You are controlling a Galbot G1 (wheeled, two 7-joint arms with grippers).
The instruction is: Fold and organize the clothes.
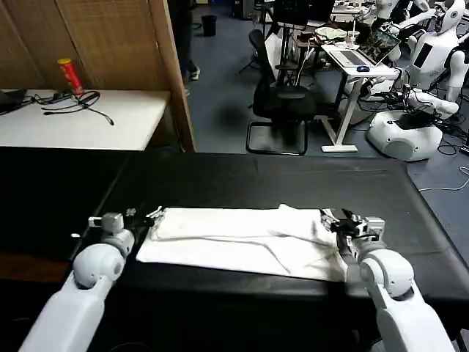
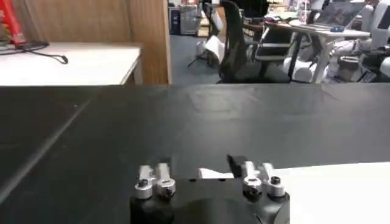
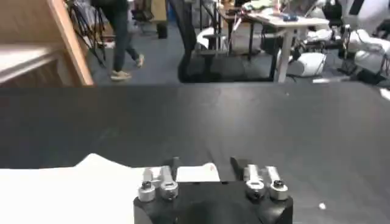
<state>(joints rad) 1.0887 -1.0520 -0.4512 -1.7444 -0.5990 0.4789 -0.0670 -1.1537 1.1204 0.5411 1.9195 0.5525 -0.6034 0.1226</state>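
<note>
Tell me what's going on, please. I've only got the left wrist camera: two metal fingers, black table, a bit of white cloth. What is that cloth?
Observer: It's the T-shirt, already folded into a long band lying across the black table.
Operator: Is my gripper alone down there?
Observer: No. The left gripper sits at the band's left end, and the right gripper sits at the opposite end.
Operator: Is the cloth flat all over?
Observer: Not quite. Near the right gripper a lump of fabric bunches up above the rest.
Operator: And the other gripper's fingers?
Observer: Open, with a white corner between them.
</note>
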